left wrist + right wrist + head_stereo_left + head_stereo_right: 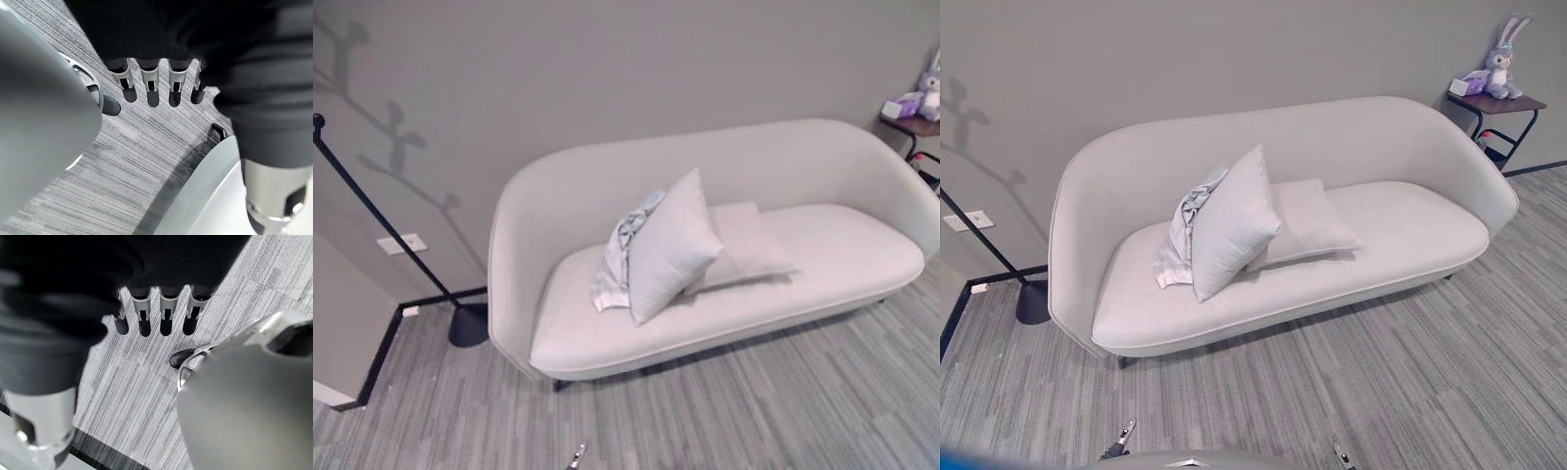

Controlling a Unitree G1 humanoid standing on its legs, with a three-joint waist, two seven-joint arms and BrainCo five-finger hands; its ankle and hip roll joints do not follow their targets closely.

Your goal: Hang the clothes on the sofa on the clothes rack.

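Pale grey crumpled clothes (620,257) lie on the seat of the curved off-white fabric sofa (822,166), tucked behind the upright off-white square cushion (670,245) that hides most of them. Left hand (152,81) and right hand (155,313) hang over the floor with relaxed fingers, holding nothing, well apart from the garment ahead. At the left stands the black pole clothes rack (382,220), its top cut off.

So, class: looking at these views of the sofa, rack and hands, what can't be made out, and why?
- Clothes: mostly hidden behind the upright pillow in both eye views.
- Clothes rack: its top is cut off by the left edge of the eye views.
- Side table: it is partly cut off by the right edge of the left eye view.
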